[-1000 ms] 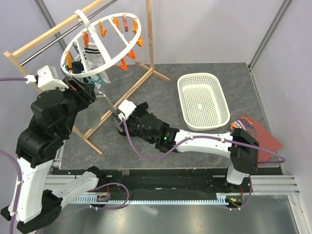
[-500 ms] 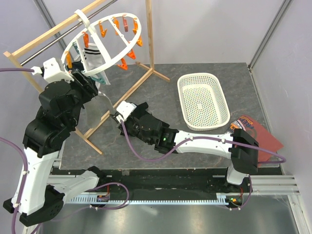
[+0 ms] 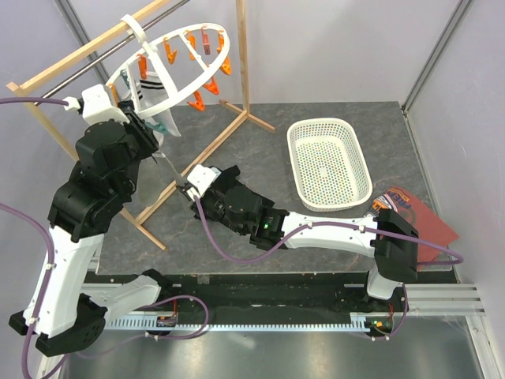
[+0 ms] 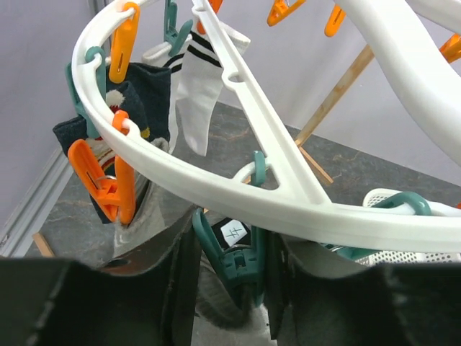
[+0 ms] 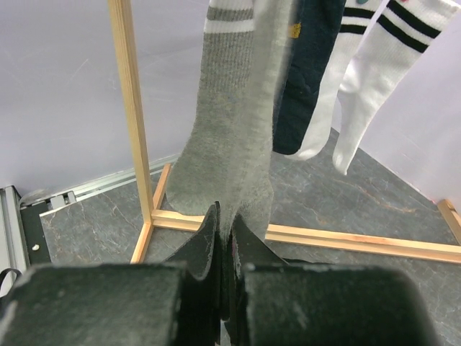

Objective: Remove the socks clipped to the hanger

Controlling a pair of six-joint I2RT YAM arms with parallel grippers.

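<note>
grey marbled desk [image 3: 268,158]: right tool [image 5: 223,231] pinched tight the toe of a plain grey sock [image 5: 230,144] hanging from the round white plastic hanger [image 4: 216,184]; left tool [image 4: 227,252] straddled a teal plastic peg [image 4: 234,263], grip unclear.

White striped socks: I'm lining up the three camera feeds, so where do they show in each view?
Top external: white striped socks hang inside the hanger ring, upper left.
Left wrist: socks upper left of centre, behind the ring.
Right wrist: socks top right.
Shared landmark: the wooden frame.
</note>
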